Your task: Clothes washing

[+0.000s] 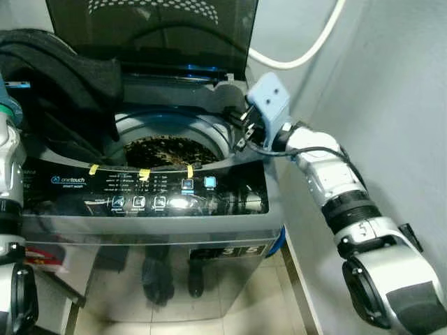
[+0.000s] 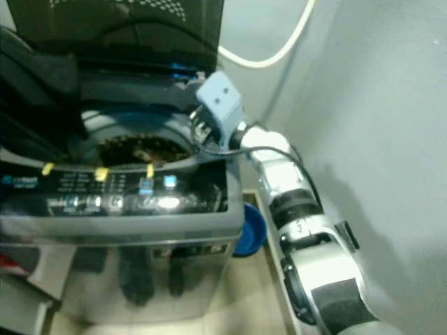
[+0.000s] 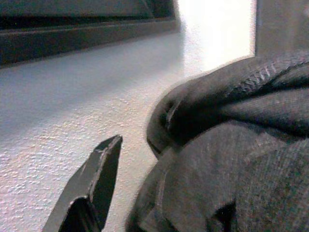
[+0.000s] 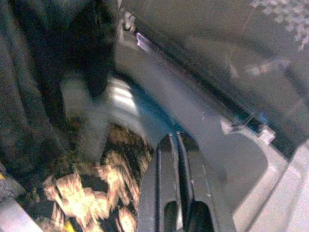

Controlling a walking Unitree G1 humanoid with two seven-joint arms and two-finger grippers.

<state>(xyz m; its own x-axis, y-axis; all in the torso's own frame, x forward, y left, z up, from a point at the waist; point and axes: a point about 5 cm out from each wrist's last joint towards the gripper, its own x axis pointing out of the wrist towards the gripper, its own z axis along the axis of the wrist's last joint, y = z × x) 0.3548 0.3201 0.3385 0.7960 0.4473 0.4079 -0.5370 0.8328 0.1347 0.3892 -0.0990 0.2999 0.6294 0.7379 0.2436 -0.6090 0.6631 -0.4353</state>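
Observation:
A top-loading washing machine [image 1: 230, 227] stands before me with its lid [image 1: 154, 31] raised. A brown and black patterned cloth [image 1: 167, 150] lies inside the drum. A dark garment [image 1: 63, 70] hangs over the machine's rear left corner, partly down into the tub. My left arm [image 1: 8, 153] rises at the left edge, and my left gripper [image 3: 154, 140] is right against that garment's folds [image 3: 231, 145], close to the wall. My right gripper [image 1: 241, 132] hovers at the tub's right rim, shut and holding nothing; its fingers [image 4: 169, 164] point over the patterned cloth [image 4: 96, 193].
The glossy control panel [image 1: 154, 188] with yellow tape strips faces me. A white hose [image 1: 307, 49] loops along the wall behind. The grey wall [image 1: 391, 105] runs close along the right of my right arm. A blue basin [image 2: 250, 227] sits on the floor beside the machine.

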